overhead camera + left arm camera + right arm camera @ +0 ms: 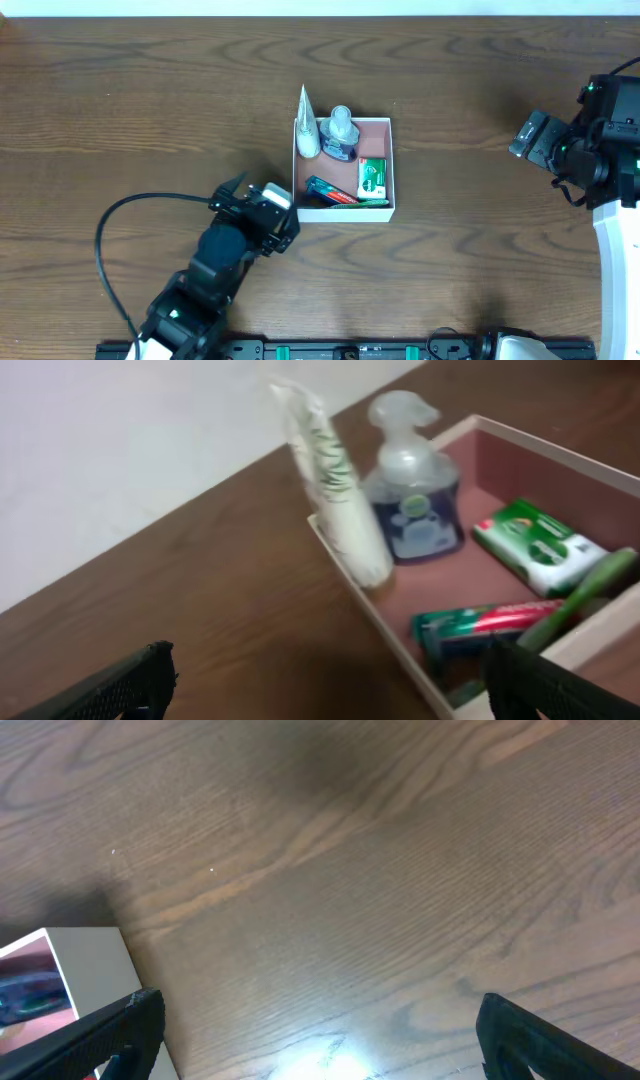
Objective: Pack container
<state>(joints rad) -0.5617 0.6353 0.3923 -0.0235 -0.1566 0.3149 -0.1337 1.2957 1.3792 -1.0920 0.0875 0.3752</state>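
left gripper [332, 660] sat closest, at the near left of the table [120, 100]. its two black fingers [110, 690] were spread wide with nothing between them. the arm reached up from the near edge and angled toward the container's near left corner, just beside it; cannot tell if it touched the wall.

container [346, 211] sat at the table's middle. it was a square shallow box, white walls outside, pinkish-brown inside. it was already holding things: a white tube [306, 130] stood upright in the far left corner, tip above the rim. a clear pump bottle [341, 135] with dark blue liquid stood just right of it against the far wall. a green-and-white carton [372, 178] lay flat at the right side. a red-and-green pack [330, 192] lay along the near wall, and a green stick-like item [590, 585] lay across it, too blurred to name.

right gripper [320, 1010] was at the far right edge, well apart from the container, pointed down at bare wood. its fingers were also parted and empty. only a white corner of the box showed at the left of the right wrist view.
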